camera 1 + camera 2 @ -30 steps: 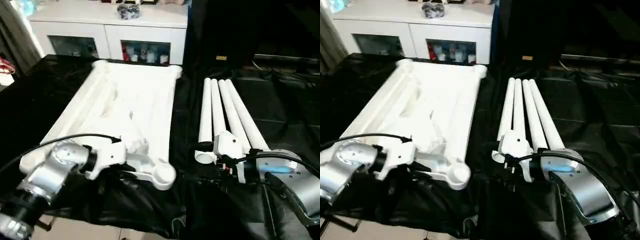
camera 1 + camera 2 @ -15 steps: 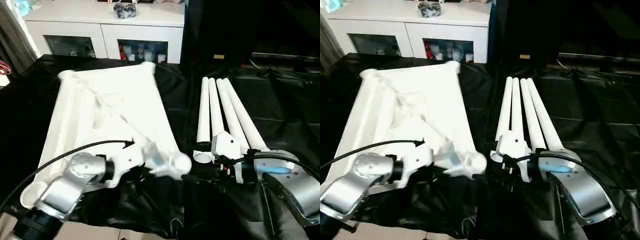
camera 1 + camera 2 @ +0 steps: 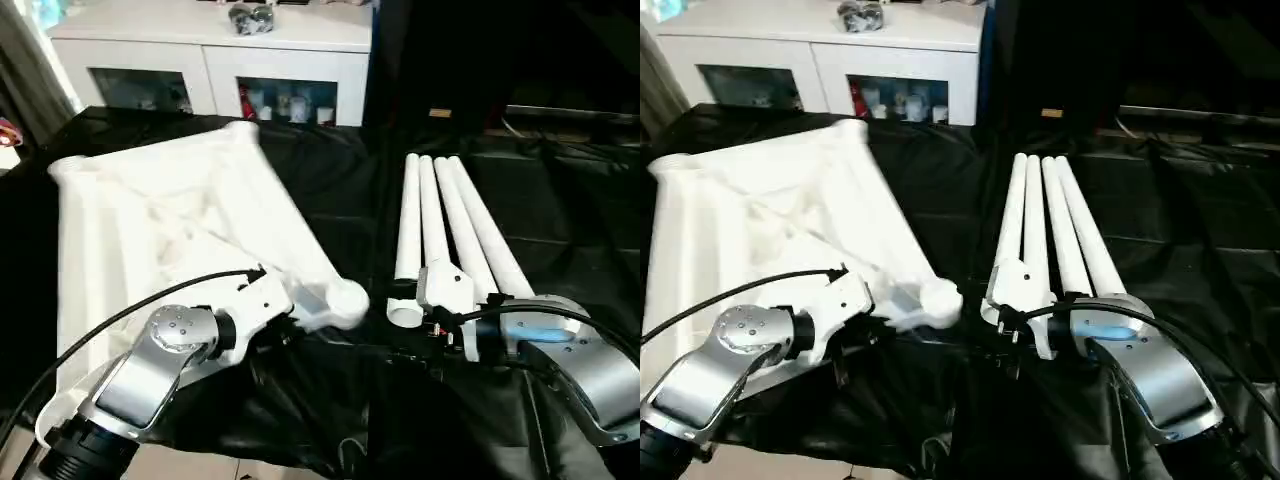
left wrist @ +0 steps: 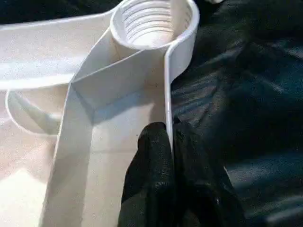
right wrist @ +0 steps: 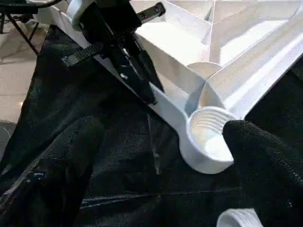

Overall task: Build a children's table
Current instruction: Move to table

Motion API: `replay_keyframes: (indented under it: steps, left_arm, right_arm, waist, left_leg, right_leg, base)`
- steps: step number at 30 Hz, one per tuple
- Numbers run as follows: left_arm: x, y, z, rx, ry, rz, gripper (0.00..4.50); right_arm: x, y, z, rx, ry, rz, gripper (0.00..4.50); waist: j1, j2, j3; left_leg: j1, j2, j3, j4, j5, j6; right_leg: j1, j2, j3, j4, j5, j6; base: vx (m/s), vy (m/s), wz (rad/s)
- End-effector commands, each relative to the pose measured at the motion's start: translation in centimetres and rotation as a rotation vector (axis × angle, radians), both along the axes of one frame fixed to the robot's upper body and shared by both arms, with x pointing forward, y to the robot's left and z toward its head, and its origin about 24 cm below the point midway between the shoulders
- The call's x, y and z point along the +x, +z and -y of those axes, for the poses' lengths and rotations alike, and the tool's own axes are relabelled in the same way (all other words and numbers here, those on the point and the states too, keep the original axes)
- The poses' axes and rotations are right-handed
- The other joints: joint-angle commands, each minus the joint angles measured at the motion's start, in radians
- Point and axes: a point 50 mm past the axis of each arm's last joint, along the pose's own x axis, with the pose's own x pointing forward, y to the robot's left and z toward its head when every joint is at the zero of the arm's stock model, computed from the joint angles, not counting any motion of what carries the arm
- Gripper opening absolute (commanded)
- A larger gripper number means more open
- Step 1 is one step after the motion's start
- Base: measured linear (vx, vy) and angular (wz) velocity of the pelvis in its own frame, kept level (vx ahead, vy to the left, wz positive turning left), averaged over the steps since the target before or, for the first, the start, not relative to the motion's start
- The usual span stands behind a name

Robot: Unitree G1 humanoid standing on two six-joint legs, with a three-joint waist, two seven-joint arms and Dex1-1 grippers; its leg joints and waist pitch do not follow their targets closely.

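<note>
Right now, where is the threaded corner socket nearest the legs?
In the left eye view the corner socket sits on the tabletop's near right corner, just left of the legs' near ends, beside the left end effector clamping the rim.

- Left forearm (image 3: pixel 135 385) — silver, round screwed joint cap, white wrist block, black cable looping over.
- Right forearm (image 3: pixel 1140 365) — silver, blue patch, black cable.
- Left fingers (image 4: pixel 151 179) — black, matte.

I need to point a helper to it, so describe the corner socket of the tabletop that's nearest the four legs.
On the black-covered work table lies the white tabletop, underside up. Follow the rim that the left pincer is shut on toward the row of white legs. The socket there is a round, threaded cup, the tabletop's corner closest to the legs.
</note>
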Motion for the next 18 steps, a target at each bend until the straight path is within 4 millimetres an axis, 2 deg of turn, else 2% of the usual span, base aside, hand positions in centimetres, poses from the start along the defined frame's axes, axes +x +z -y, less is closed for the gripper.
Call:
replay_keyframes:
  steps: [1,7,13,15,16,18]
  left_arm:
    - [0.8,1.3,-0.1,0.016,-0.019,0.121,0.02]
    - [1.4,1.2,-0.5,0.007,-0.071,0.139,0.02]
    - [1.8,1.1,-1.7,0.027,-0.134,0.125,0.02]
    - [1.6,1.4,-1.8,-0.001,-0.134,0.102,0.47]
    - [1.5,1.6,-1.9,-0.022,-0.128,0.087,0.47]
    - [1.2,2.6,-2.2,-0.069,-0.113,0.098,0.59]
  right_arm:
    - [0.3,0.2,-0.2,-0.006,0.004,0.024,4.50]
    - [0.4,0.2,-0.4,0.001,-0.005,0.027,4.50]
    - [0.2,0.2,-0.8,0.022,-0.012,0.028,4.50]
    - [0.2,0.2,-0.8,0.031,-0.021,0.022,4.50]
    - [0.2,0.3,-0.8,0.043,-0.030,0.009,4.50]
    - [0.4,0.7,-0.7,0.092,-0.072,-0.006,4.50]
  waist:
    - [0.007,0.000,-0.052]
    - [0.015,0.001,-0.051]
    - [0.020,0.010,-0.052]
    - [0.021,0.010,-0.053]
    - [0.020,0.013,-0.054]
    - [0.021,0.012,-0.055]
  left_leg:
    - [0.007,0.080,-0.033,-0.083,-0.061,0.069]
    - [0.010,0.081,-0.031,-0.085,-0.079,0.050]
    - [0.012,0.082,-0.033,-0.089,-0.103,0.024]
    - [0.013,0.083,-0.032,-0.088,-0.094,0.019]
    - [0.013,0.082,-0.032,-0.088,-0.085,0.017]
    - [0.009,0.084,-0.034,-0.087,-0.071,0.019]
  right_leg:
    - [0.049,-0.114,0.051,-0.067,0.009,-0.258]
    - [0.045,-0.116,0.051,-0.066,-0.011,-0.250]
    - [0.043,-0.117,0.051,-0.066,-0.025,-0.243]
    - [0.043,-0.117,0.052,-0.062,-0.001,-0.249]
    - [0.043,-0.116,0.051,-0.059,0.022,-0.256]
    - [0.048,-0.119,0.051,-0.055,0.056,-0.267]
  base:
    - [0.000,0.000,0.00]
    - [0.000,0.000,0.00]
    - [0.000,0.000,0.00]
    - [0.000,0.000,0.00]
    - [0.000,0.000,0.00]
    - [0.000,0.000,0.00]
